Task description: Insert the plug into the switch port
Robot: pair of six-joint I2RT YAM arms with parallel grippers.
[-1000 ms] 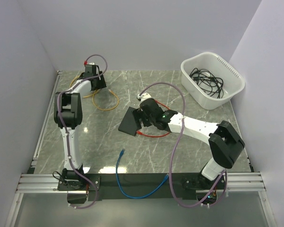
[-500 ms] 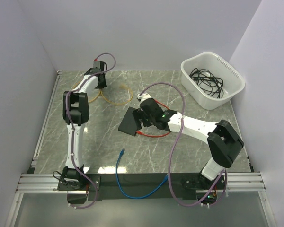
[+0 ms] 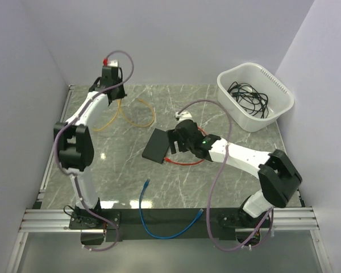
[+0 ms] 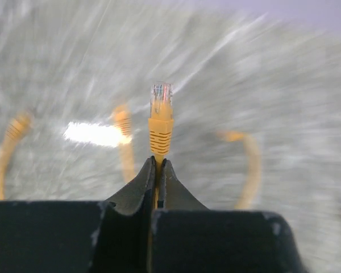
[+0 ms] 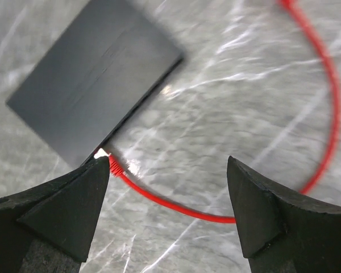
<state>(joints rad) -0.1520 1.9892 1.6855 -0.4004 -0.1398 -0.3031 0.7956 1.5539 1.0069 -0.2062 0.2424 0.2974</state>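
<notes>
Jaws of the left gripper (image 4: 158,166) have just pinched the orange plug (image 4: 161,116), so carrying can begin; right gripper (image 5: 167,169) spread by the switch (image 5: 96,91).

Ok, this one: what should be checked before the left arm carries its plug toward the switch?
1. Left gripper shut on the orange plug: ok.
2. Plug tip sticks out clear beyond the jaws: ok.
3. Switch lies flat on the table: ok.
4. Right gripper open, holding nothing: ok.
5. Red cable seated in the switch: cannot tell.
6. Free port facing the left arm: cannot tell, none visible.
</notes>
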